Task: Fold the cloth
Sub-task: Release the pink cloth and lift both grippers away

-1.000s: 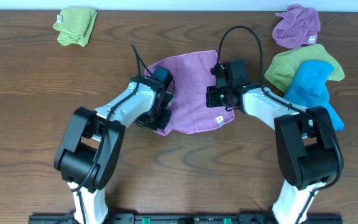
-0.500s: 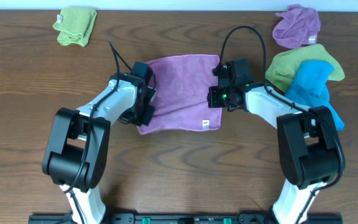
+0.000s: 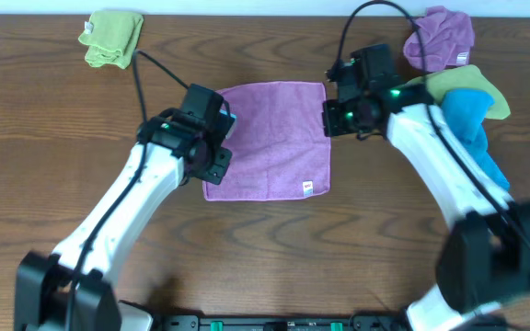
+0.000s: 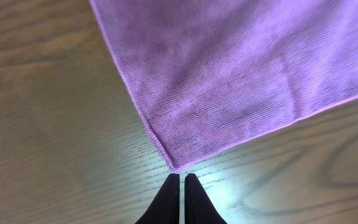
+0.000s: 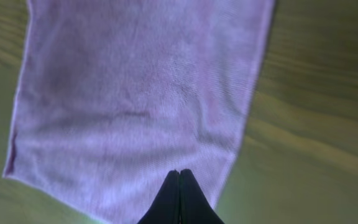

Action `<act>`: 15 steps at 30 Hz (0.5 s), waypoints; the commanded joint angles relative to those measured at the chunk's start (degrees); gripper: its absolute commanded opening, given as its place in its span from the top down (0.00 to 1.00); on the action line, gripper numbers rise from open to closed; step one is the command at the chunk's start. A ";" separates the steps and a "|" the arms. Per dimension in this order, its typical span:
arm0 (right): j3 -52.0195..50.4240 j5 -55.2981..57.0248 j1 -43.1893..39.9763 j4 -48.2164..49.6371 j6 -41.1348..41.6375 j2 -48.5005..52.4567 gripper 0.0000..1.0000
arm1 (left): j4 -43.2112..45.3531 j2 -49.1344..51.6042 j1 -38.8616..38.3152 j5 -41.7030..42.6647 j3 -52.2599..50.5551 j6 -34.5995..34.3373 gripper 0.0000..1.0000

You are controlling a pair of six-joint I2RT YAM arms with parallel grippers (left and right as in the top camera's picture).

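The purple cloth (image 3: 267, 138) lies flat as a square in the middle of the table, with a small white tag (image 3: 308, 188) near its front right corner. My left gripper (image 3: 209, 167) is shut and empty at the cloth's left edge. In the left wrist view its tips (image 4: 182, 178) sit just off a corner of the cloth (image 4: 241, 68), over bare wood. My right gripper (image 3: 332, 119) is shut by the cloth's right edge. In the right wrist view its tips (image 5: 180, 173) hang over the cloth (image 5: 135, 93) near its edge and hold nothing.
A folded green cloth (image 3: 111, 38) lies at the back left. At the back right lies a pile: a purple cloth (image 3: 441, 39), a green cloth (image 3: 444, 92) and a blue cloth (image 3: 468, 129), close behind my right arm.
The rumpled cloth has been drawn out flat into a square. Both grippers have moved outward and up, away from the cloth, and both arms are stretched further.
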 commanded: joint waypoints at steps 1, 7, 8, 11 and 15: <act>0.83 3.74 -0.35 -5.09 -1.81 -6.29 0.98 | -0.79 -3.17 1.90 5.60 -0.13 -1.92 0.94; -6.01 3.61 -0.15 -13.66 -0.81 -19.04 0.98 | -0.94 -3.85 7.93 27.50 -0.13 -1.09 0.94; -8.90 3.43 -0.15 -14.34 -0.63 -22.84 0.98 | -1.01 -3.87 9.29 29.77 -0.13 -1.09 0.83; -16.76 1.99 0.61 -15.69 -0.50 -34.99 0.99 | -1.05 -3.87 11.41 34.49 -0.13 -1.05 0.10; -25.75 -1.68 2.08 -17.38 -0.52 -49.96 0.04 | 0.35 -3.87 11.69 47.10 -0.13 0.96 0.05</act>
